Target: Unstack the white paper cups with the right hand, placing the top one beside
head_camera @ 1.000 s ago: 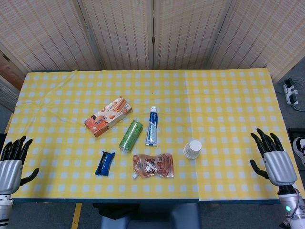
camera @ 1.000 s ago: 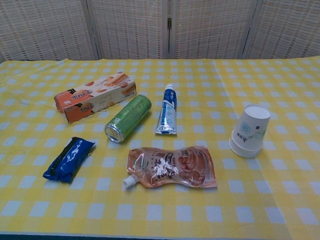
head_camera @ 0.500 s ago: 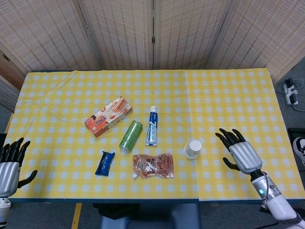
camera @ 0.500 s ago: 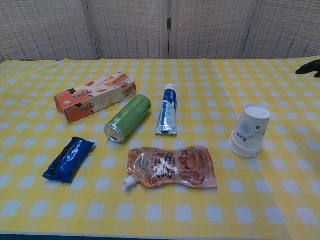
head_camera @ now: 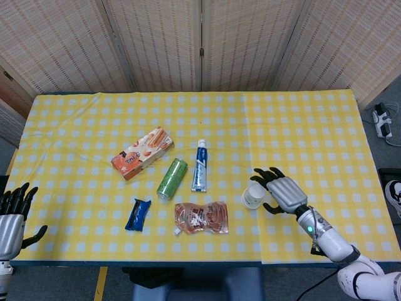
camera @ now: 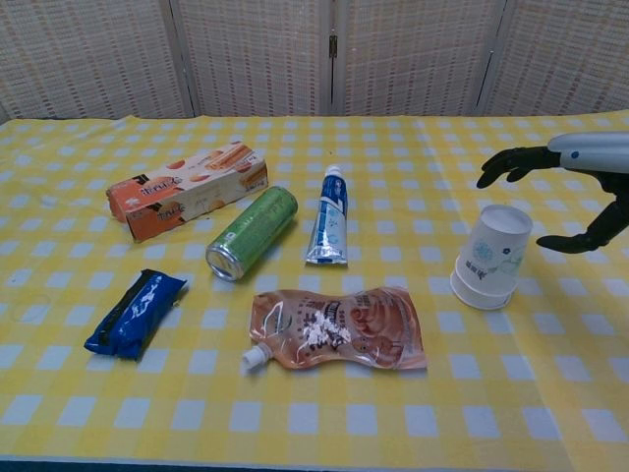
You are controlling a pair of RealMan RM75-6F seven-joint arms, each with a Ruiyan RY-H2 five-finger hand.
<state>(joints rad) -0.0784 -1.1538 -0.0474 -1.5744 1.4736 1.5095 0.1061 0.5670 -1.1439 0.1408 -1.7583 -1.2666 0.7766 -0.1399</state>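
The stacked white paper cups stand upside down on the yellow checked tablecloth, right of centre, with a faint floral print. My right hand hovers just right of and above the stack, fingers spread, holding nothing and apart from the cups. My left hand is at the table's near left corner, fingers apart and empty; the chest view does not show it.
Left of the cups lie a brown spouted pouch, a blue-white tube, a green can, an orange snack box and a blue wrapper. Bare tablecloth lies right of and behind the cups.
My right hand has travelled left from the table's right edge until it hovers by the cups. The left hand has barely moved. The cups have not moved.
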